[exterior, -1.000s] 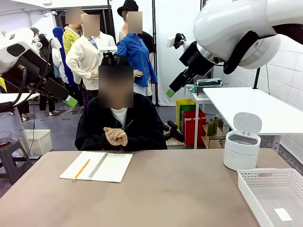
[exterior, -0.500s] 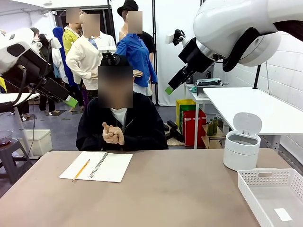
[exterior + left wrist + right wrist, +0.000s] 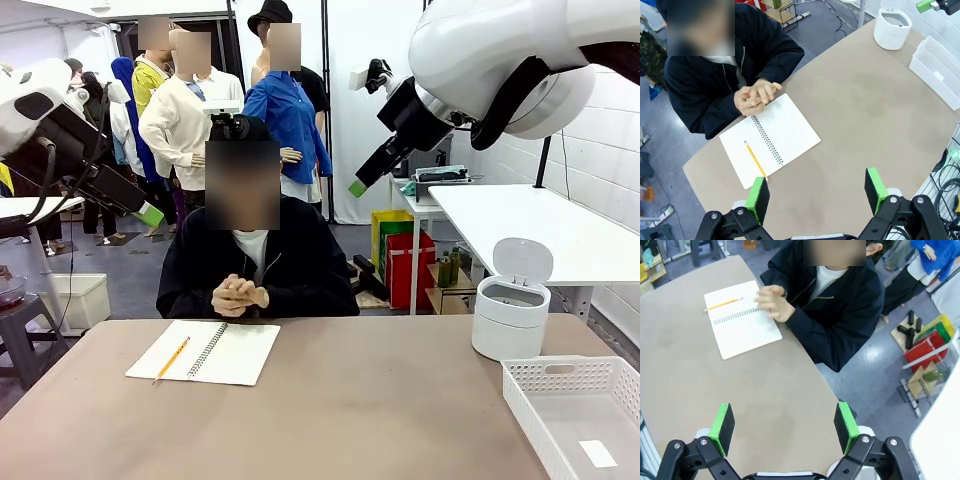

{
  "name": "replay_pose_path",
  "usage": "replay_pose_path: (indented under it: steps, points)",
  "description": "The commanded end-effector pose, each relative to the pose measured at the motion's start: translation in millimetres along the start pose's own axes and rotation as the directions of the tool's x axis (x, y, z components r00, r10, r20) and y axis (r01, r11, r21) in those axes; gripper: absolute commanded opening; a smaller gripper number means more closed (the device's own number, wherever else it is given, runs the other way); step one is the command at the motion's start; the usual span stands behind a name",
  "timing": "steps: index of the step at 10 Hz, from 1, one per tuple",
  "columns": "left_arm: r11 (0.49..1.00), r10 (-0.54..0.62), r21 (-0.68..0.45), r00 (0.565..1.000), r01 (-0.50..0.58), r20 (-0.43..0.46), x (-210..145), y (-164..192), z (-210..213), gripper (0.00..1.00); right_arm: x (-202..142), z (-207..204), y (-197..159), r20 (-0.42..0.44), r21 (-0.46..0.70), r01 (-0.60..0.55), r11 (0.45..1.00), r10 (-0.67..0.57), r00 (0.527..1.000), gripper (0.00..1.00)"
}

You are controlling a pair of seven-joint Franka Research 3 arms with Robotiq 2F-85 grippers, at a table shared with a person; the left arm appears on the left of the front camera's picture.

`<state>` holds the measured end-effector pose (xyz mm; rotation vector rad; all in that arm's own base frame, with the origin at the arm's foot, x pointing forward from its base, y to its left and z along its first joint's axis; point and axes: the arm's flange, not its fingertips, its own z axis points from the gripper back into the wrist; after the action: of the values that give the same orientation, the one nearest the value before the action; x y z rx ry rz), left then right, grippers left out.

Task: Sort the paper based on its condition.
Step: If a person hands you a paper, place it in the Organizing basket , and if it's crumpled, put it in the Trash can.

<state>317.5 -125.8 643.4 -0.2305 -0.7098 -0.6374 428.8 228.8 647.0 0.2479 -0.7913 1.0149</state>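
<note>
Barely moved since earlier frame: right gripper (image 3: 784, 422), aloft, spread wide, empty; left gripper (image 3: 817, 192) likewise. Sorting not begun; spiral notebook (image 3: 205, 352) untouched. Next: locate sheet, judge condition.

White right arm (image 3: 490, 50) showing black joints, cable (image 3: 45, 185) hanging off left arm (image 3: 30, 100), left claw (image 3: 816, 189) and right claw (image 3: 783, 421) wearing green pads (image 3: 758, 194).

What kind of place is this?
Probably a robotics lab or test workshop: the robot's left arm and right arm are poised above a brown table shared with a seated person and a spiral notebook; a white work table and red crate stand behind.
</note>
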Motion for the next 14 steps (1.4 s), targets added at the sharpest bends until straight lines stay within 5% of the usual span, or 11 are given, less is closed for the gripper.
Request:
replay_pose_path:
  steps: [1,14]
  points:
    - [1.000,0.001,0.000,1.000,-0.001,0.002,-0.1,0.4,0.5,1.00,-5.6,-1.4,0.1,0.028,0.004,-0.024,1.000,0.024,0.999,1.00]
    - [1.000,0.001,0.000,1.000,-0.001,0.002,-0.1,0.4,0.5,1.00,32.3,17.9,0.8,-0.010,0.008,-0.025,1.000,0.025,1.000,1.00]
